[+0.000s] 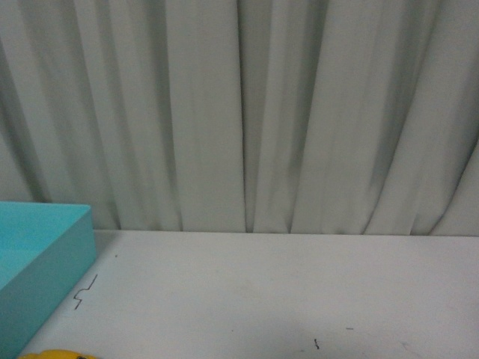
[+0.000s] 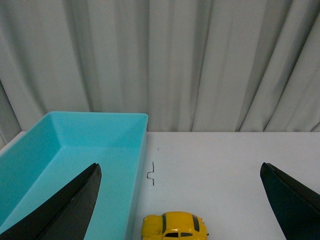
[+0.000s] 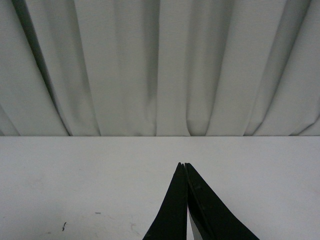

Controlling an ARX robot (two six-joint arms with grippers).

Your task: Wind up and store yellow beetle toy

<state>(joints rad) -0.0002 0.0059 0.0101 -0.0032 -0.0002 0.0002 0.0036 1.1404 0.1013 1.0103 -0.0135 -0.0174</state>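
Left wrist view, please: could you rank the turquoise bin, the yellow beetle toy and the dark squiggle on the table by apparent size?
1. turquoise bin, by far the largest, though partly cut off.
2. yellow beetle toy, much smaller, though nearer the camera.
3. dark squiggle, a thin mark, smallest.

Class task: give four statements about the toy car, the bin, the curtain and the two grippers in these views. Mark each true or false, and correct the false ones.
1. The yellow beetle toy lies inside the turquoise bin. False: it stands on the white table, beside the bin.
2. The left gripper is open, with its fingers wide apart. True.
3. The right gripper grips the toy. False: it is shut on nothing, above the table.
4. A pale pleated curtain hangs behind the table. True.
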